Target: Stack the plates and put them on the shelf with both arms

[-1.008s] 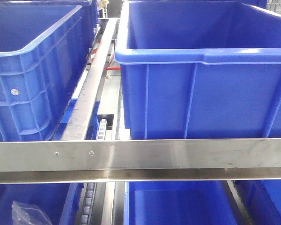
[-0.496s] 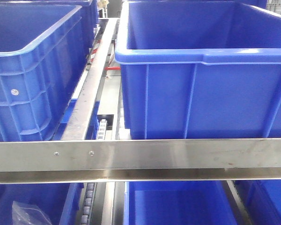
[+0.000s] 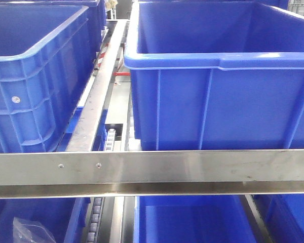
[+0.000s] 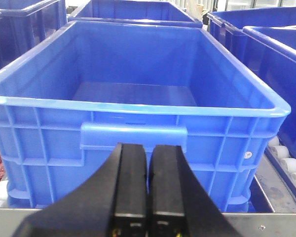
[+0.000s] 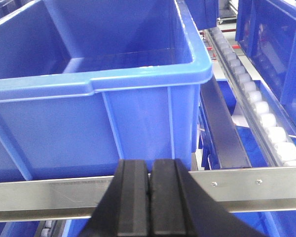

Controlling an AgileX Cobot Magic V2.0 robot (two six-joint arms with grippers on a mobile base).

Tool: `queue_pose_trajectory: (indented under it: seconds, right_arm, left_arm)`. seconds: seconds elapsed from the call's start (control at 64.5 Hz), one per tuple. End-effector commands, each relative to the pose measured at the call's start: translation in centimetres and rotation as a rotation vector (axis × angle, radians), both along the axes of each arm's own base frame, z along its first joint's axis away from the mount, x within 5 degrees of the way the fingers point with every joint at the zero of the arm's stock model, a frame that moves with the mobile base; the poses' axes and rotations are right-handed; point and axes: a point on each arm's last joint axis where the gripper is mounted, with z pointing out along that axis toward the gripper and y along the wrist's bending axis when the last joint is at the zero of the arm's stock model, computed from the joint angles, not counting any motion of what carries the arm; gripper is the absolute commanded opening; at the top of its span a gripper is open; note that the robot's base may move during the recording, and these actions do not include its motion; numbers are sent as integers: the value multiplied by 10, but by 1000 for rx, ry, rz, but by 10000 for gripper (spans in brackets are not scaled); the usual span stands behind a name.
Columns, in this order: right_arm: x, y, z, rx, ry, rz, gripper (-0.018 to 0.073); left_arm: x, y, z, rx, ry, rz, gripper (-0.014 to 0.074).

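The plates are out of view in every frame. My left gripper (image 4: 147,150) is shut and empty; its two black fingers press together in front of the near wall of a large blue crate (image 4: 138,106). My right gripper (image 5: 149,165) is shut and empty, in front of a steel shelf rail (image 5: 266,190) and another blue crate (image 5: 113,64). Neither gripper shows in the front view.
Front view: a big blue crate (image 3: 218,76) at right, another (image 3: 30,76) at left, a steel rail (image 3: 152,169) across the front, roller tracks (image 3: 110,136) between them, more blue bins below (image 3: 192,223). White rollers (image 5: 256,108) run right of the right crate.
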Motion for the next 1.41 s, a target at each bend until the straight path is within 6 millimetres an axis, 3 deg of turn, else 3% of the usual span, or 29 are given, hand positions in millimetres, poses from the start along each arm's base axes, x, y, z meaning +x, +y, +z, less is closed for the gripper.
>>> queue_pose_trajectory:
  seconds: [0.0,1.395]
  right_arm:
    - [-1,0,9,-4,-102,-4,27]
    - [-1,0,9,-4,-102,-4,27]
  left_arm:
    - [-2,-1,7,-14,-93,-12,87]
    - [-2,-1,10,-8,-124,-11,87]
